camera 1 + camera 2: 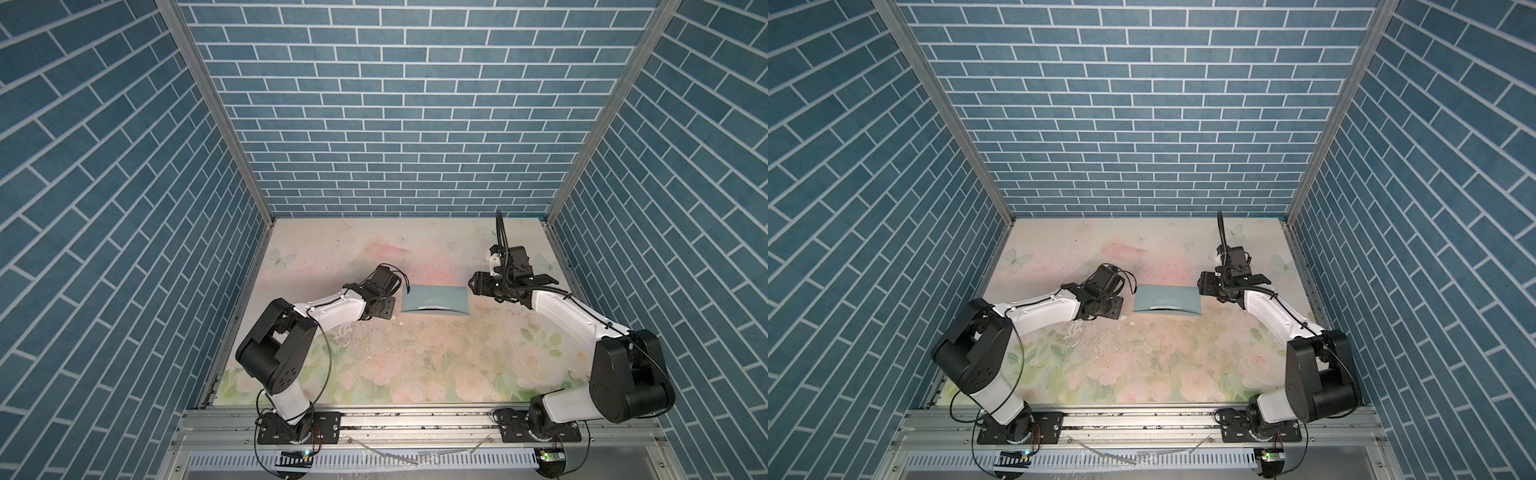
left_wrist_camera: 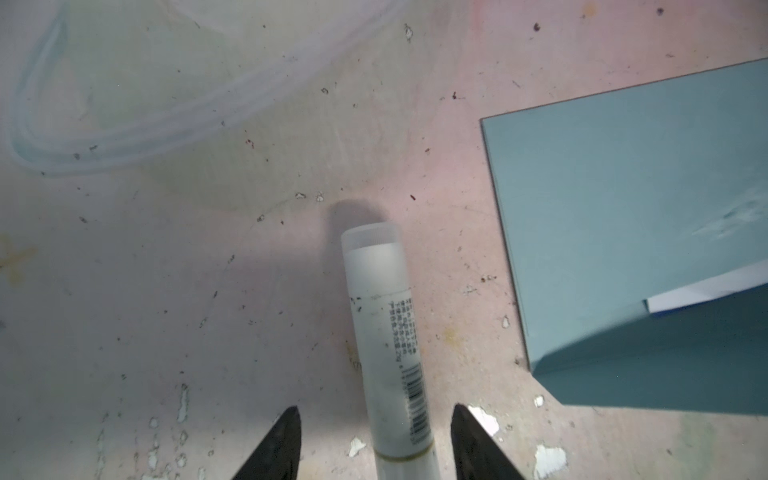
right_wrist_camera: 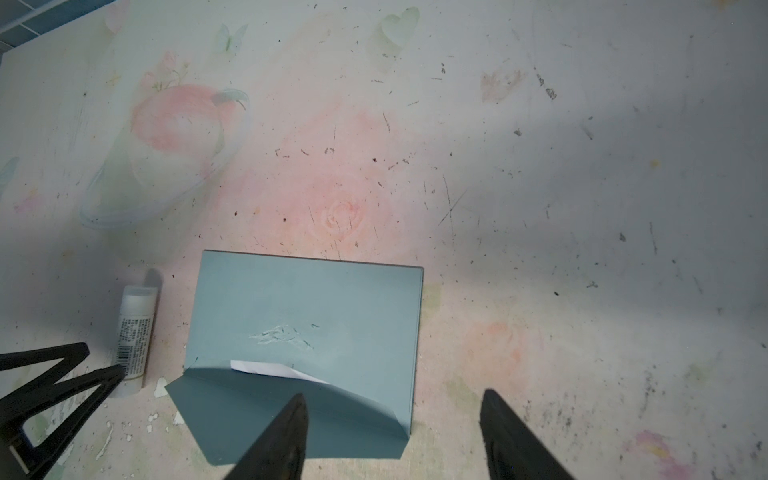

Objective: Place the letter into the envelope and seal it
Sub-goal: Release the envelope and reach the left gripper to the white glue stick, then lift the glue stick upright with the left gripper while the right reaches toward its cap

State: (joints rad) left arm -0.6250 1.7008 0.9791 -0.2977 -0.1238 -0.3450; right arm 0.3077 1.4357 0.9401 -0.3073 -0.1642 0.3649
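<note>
Envelope (image 3: 307,307), plain teal, lies flat on the floral table (image 1: 415,353) between the two arms. Its loosely bent flap sits just ahead of the right end effector (image 3: 392,399), whose fingers stand apart, gripping nothing. A white sliver of the letter (image 3: 270,368) peeks from under the flap. The left end effector (image 2: 374,409) is released, its fingers straddling a glue stick (image 2: 386,332) without touching it, with the envelope just beside.

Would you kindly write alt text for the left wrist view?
A white glue stick lies on the scuffed pink table inside the open left gripper. Beside it lies the teal envelope, a white strip of the letter showing.
</note>
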